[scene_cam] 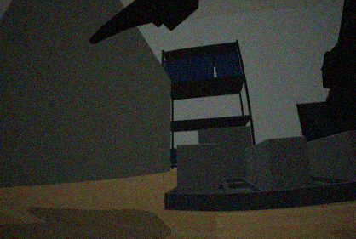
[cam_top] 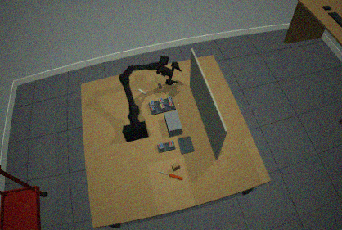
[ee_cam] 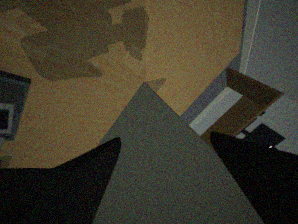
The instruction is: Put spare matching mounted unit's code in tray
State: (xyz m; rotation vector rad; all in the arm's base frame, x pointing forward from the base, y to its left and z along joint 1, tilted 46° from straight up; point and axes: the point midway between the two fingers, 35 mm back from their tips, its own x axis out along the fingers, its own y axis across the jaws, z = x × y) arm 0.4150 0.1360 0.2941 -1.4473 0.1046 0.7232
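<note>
Top view: my arm reaches from its black base (cam_top: 135, 132) up and toward the far end of the table (cam_top: 114, 186). My gripper (cam_top: 173, 75) hangs in the air near the far edge of the grey upright panel (cam_top: 206, 104), fingers spread wide, nothing between them. The spares sit in a dark holder (cam_top: 162, 105) near the middle of the table, untouched. A grey box (cam_top: 173, 123) is just beside it, then a smaller holder (cam_top: 166, 146) and a flat grey tray (cam_top: 186, 145). An orange-handled screwdriver (cam_top: 175, 176) lies nearer the front.

Exterior view: dim. My gripper (scene_cam: 146, 8) is a dark shape at the top, above the panel (scene_cam: 81, 112). Shelf rack (scene_cam: 249, 112) behind, pale blocks (scene_cam: 277, 159) on a dark base at right.

Wrist view: both fingertips dark at the bottom corners, wide apart, with the panel's broad grey face between them. Can't read any code from here.
</note>
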